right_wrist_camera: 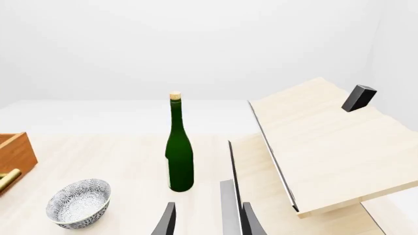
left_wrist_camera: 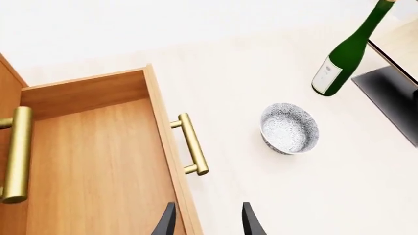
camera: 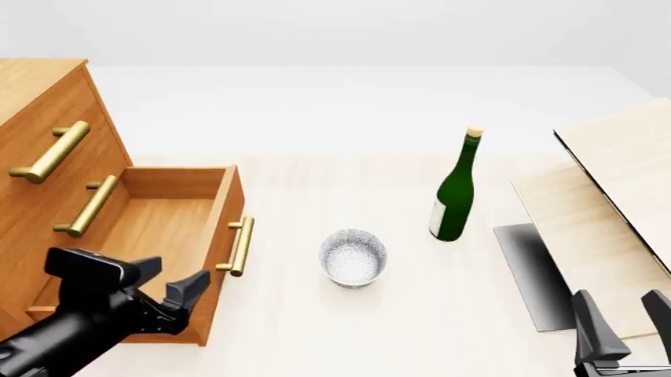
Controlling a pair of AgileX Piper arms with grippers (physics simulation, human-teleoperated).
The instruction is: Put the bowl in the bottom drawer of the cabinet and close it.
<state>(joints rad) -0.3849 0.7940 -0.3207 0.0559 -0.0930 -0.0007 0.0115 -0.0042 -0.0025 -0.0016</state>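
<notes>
The speckled white-grey bowl (camera: 353,258) (left_wrist_camera: 289,128) (right_wrist_camera: 78,203) stands upright on the pale table, a little right of the cabinet (camera: 42,102). The bottom drawer (camera: 157,224) (left_wrist_camera: 91,161) is pulled out and empty, its brass handle (camera: 241,245) (left_wrist_camera: 193,145) facing the bowl. My left gripper (camera: 178,289) (left_wrist_camera: 207,223) is open at the near end of the drawer's front board, one finger over the inside and one outside, holding nothing. My right gripper (camera: 624,318) (right_wrist_camera: 207,223) is open and empty at the near right, well away from the bowl.
A green wine bottle (camera: 456,188) (left_wrist_camera: 346,54) (right_wrist_camera: 178,152) stands right of and behind the bowl. Pale wooden boards (camera: 618,181) (right_wrist_camera: 326,147) with a grey panel (camera: 529,271) fill the right side. Both upper drawers are shut, their handles (camera: 50,151) sticking out.
</notes>
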